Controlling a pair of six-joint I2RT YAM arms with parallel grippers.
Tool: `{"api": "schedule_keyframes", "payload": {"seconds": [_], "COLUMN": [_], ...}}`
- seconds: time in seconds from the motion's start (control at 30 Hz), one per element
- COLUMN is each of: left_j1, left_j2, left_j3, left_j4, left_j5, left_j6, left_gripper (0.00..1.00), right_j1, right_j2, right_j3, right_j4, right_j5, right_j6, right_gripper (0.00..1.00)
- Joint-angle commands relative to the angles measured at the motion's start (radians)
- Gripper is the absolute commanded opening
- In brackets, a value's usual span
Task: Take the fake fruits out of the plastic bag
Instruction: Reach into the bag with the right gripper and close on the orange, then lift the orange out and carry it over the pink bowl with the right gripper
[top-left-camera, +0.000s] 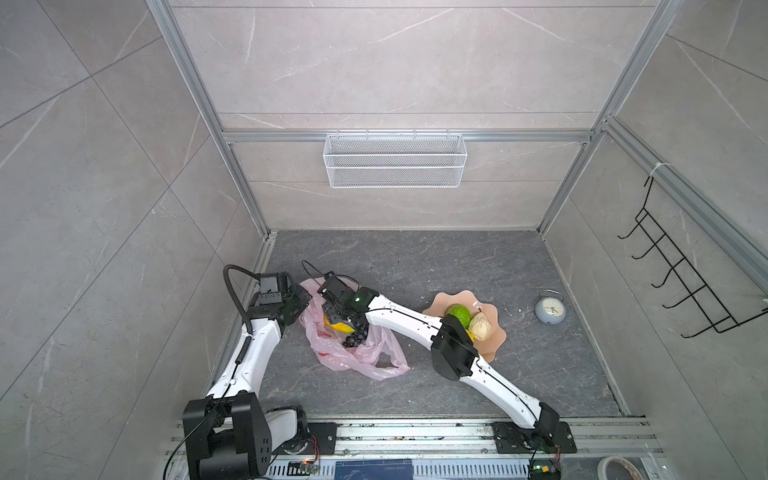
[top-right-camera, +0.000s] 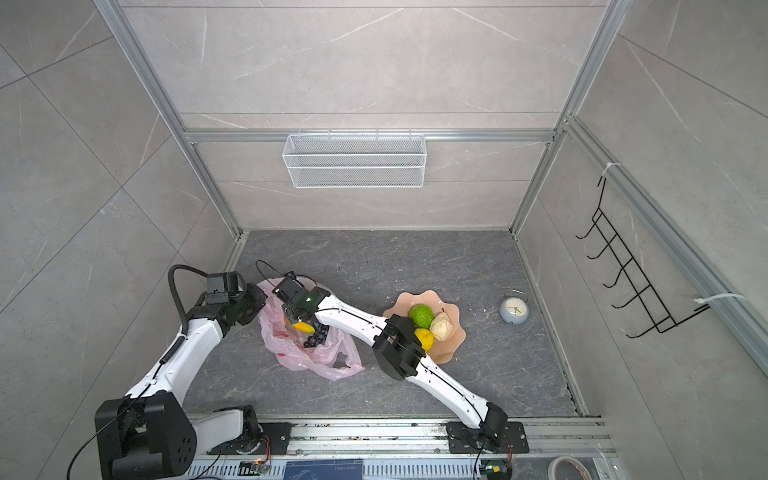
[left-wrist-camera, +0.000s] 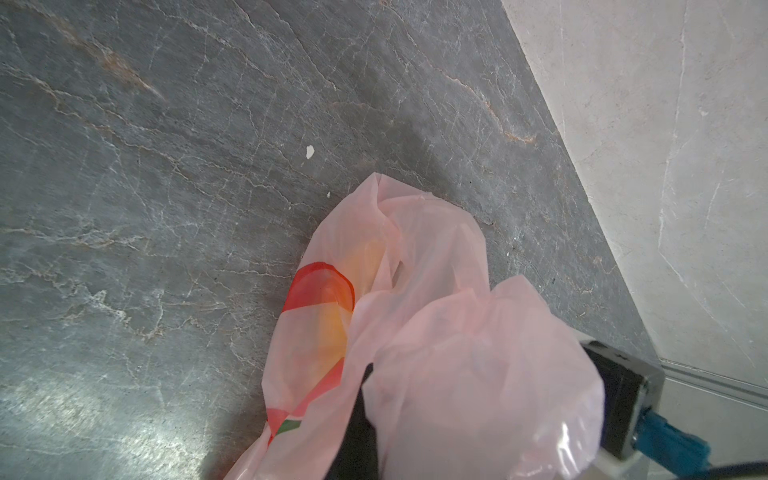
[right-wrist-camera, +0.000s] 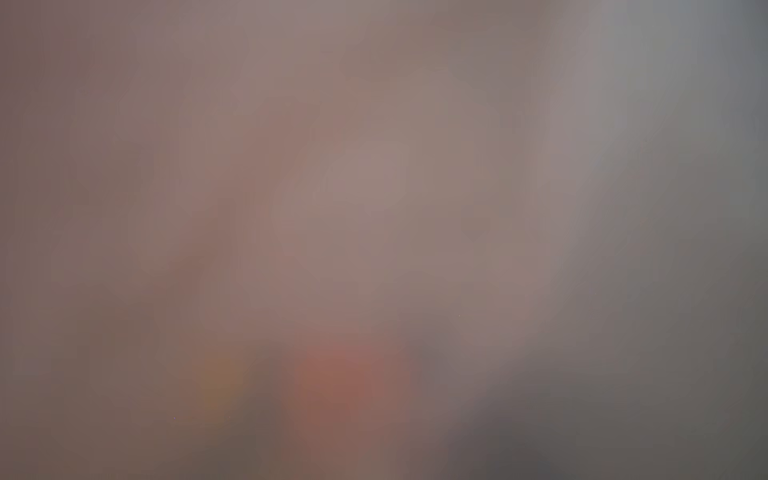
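The pale-pink plastic bag (top-left-camera: 365, 357) (top-right-camera: 316, 357) lies crumpled at the left of the floor in both top views. A dark grape bunch (top-left-camera: 355, 337) (top-right-camera: 316, 336) and a yellow-orange fruit (top-left-camera: 340, 326) (top-right-camera: 303, 327) sit in its mouth. My left gripper (top-left-camera: 302, 309) (top-right-camera: 259, 305) is at the bag's left edge, shut on the film. In the left wrist view the bag (left-wrist-camera: 415, 257) drapes over the jaws. My right gripper (top-left-camera: 336, 318) (top-right-camera: 296, 318) reaches into the bag's mouth over the yellow-orange fruit. Its wrist view is a pink blur, so its jaws are unreadable.
A peach scalloped plate (top-left-camera: 494, 345) (top-right-camera: 451, 345) right of the bag holds a green fruit (top-left-camera: 459, 314), a beige piece (top-left-camera: 481, 326) and a lemon (top-right-camera: 424, 337). The right forearm crosses its near edge. A small clock (top-left-camera: 550, 308) stands farther right. A wire basket (top-left-camera: 395, 160) hangs on the back wall.
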Motion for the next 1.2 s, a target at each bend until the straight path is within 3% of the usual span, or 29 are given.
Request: {"api": "schedule_keyframes", "payload": {"seconds": [0.0, 0.27, 0.5, 1.17], "left_j1": [-0.001, -0.003, -0.006, -0.027], "left_j2": [-0.028, -0.024, -0.007, 0.002], "left_j3": [0.004, 0.000, 0.004, 0.004], "left_j4": [0.004, 0.008, 0.014, 0.025], "left_j5": [-0.004, 0.000, 0.008, -0.002], "left_j6": [0.023, 0.023, 0.021, 0.011], "left_gripper": [0.00, 0.00, 0.00, 0.00], "right_j1": [-0.008, -0.014, -0.003, 0.034], "right_j2": [0.072, 0.050, -0.062, -0.676], "right_j3": [0.086, 0.112, 0.037, -0.817], "right_j4": [-0.074, -0.088, -0.083, 0.277], "right_j5": [0.007, -0.015, -0.040, -0.178], "right_j6": [0.007, 0.009, 0.004, 0.064], "right_gripper": [0.68, 0.51, 0.46, 0.47]}}
